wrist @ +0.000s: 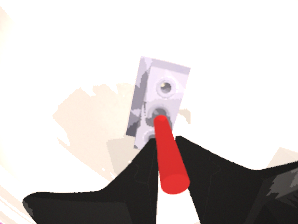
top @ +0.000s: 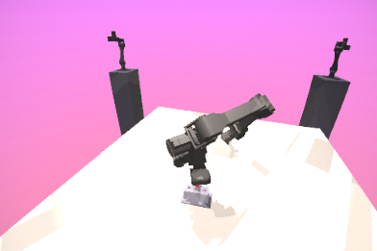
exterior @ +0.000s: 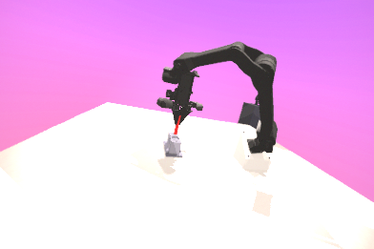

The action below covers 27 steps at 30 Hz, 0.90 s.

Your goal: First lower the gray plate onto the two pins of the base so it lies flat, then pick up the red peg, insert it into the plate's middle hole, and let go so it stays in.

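Reaching down over the white counter (top: 120, 199) (exterior: 119, 197), the black arm (top: 226, 119) (exterior: 210, 56) has its claw (exterior: 179, 120) (wrist: 165, 143) clamped on the red peg (top: 197, 187) (exterior: 177, 125) (wrist: 171, 160), which leans a little, its lower end at the middle hole of the gray plate (wrist: 172, 100), though I can't tell how far in it has gone, if at all. The plate lies on top of the gray base (top: 196, 199) (exterior: 174, 148) (wrist: 136, 110), which stands on the counter, and in the wrist view a pin (wrist: 165, 87) shows in the round hole near the plate's far end.
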Available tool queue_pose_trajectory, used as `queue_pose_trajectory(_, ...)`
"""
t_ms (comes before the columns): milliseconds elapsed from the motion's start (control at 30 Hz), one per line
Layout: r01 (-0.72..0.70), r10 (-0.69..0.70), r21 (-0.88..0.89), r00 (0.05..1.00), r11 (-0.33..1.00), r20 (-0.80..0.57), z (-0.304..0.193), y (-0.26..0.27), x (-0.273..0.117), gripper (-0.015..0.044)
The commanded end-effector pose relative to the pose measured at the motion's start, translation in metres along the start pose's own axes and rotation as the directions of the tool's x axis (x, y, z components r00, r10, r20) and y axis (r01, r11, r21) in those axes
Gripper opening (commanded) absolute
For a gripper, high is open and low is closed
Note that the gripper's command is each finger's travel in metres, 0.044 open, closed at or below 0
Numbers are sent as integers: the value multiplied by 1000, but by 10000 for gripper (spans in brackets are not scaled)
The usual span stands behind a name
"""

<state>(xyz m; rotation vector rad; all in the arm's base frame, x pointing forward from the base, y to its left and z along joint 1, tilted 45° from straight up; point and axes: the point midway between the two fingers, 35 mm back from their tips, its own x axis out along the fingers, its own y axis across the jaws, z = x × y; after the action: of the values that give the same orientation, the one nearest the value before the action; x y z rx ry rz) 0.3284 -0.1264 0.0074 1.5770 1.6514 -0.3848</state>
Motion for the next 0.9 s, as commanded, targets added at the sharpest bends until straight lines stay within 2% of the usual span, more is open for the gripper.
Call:
queue_pose_trajectory(0, 1, -1, -4, 1000, 1000, 1, 2, 0, 0, 0)
queue_pose_trajectory(867, 4, -4, -10, 1000, 1000, 5, 2, 0, 18, 0)
